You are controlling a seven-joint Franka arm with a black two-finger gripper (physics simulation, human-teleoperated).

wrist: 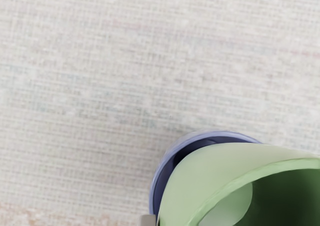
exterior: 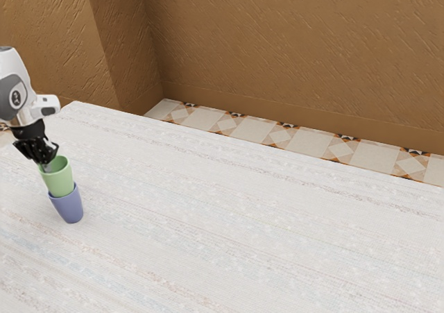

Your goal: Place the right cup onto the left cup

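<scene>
The gripper (exterior: 47, 165) is at the rim of the green cup (exterior: 60, 182), shut on its wall. In the wrist view, a grey fingertip lies against the outside of the green cup (wrist: 215, 168); the other finger is hidden. Below, the blue cup (exterior: 69, 207) stands on the table, with the green cup's lower end in its mouth. The green cup leans slightly. From above, the blue cup's rim (wrist: 162, 173) curves around part of the green cup, with a dark gap between them.
The pale, streaked table (exterior: 243, 223) extends from the cups toward the exterior view's right. Beyond its far edge are a tiled floor (exterior: 246, 128) and brown textured walls (exterior: 291, 42).
</scene>
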